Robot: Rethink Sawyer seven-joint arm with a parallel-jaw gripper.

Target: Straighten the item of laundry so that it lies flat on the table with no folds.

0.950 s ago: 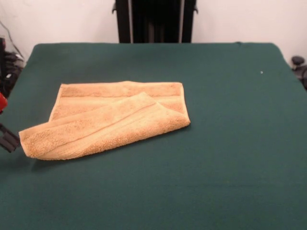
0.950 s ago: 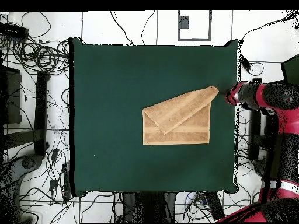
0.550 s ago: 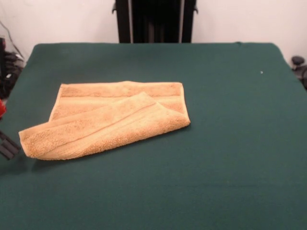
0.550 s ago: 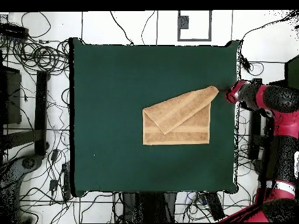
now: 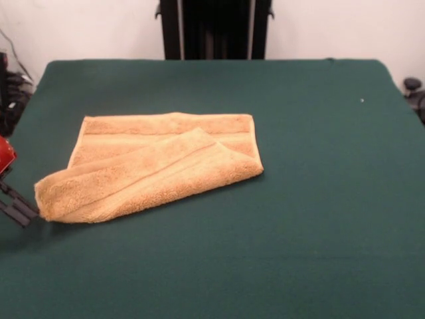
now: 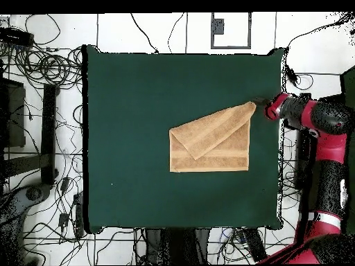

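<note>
The golden-tan towel (image 5: 159,166) lies left of the middle of the dark green table (image 5: 312,199). It is folded: a long flap lies slantwise over the flat back layer, ending in a corner at the near left. My gripper (image 5: 20,207) is at the table's left edge, right at that corner; I cannot see if it touches. In the overhead view the towel (image 6: 211,142) lies right of the middle of the table (image 6: 132,138), its flap corner pointing at the gripper (image 6: 262,105). The tag is hidden.
The black pedestal (image 5: 214,30) stands behind the table's far edge. My red arm (image 6: 331,149) runs along the table's right side in the overhead view. Cables (image 6: 41,69) and equipment lie on the floor around the table.
</note>
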